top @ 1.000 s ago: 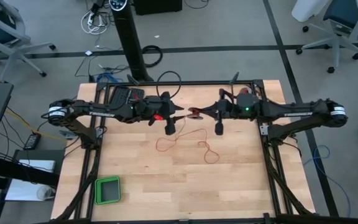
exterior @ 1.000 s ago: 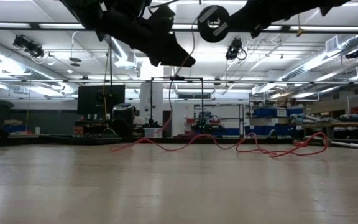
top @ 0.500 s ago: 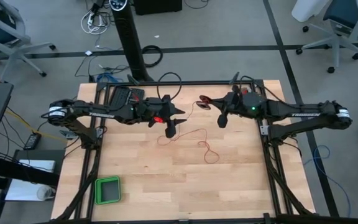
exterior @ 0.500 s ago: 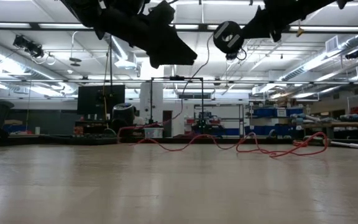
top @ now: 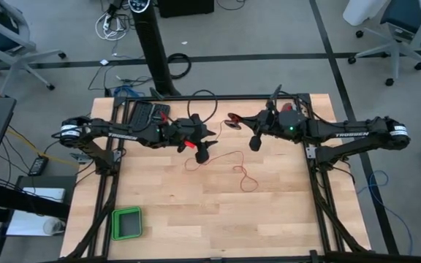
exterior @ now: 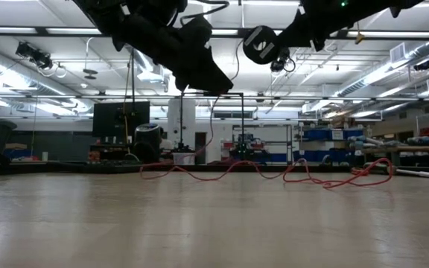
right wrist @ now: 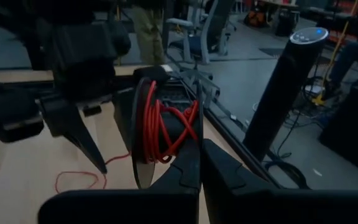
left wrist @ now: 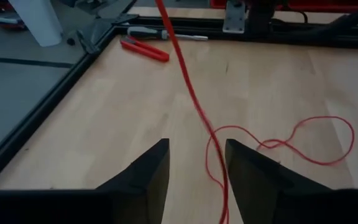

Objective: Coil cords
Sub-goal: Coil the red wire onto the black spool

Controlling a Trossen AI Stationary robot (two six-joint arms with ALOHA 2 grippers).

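Overhead, I have both arms raised over the table's far half: left gripper above the red cord, right gripper carrying a spool, I think so it can take up slack. Low view: cord sprawls across the table, one strand rising toward the left gripper. Left wrist: jaws apart, strand running between them, ungripped. Right wrist: fingers clamped on the spool, partly wound
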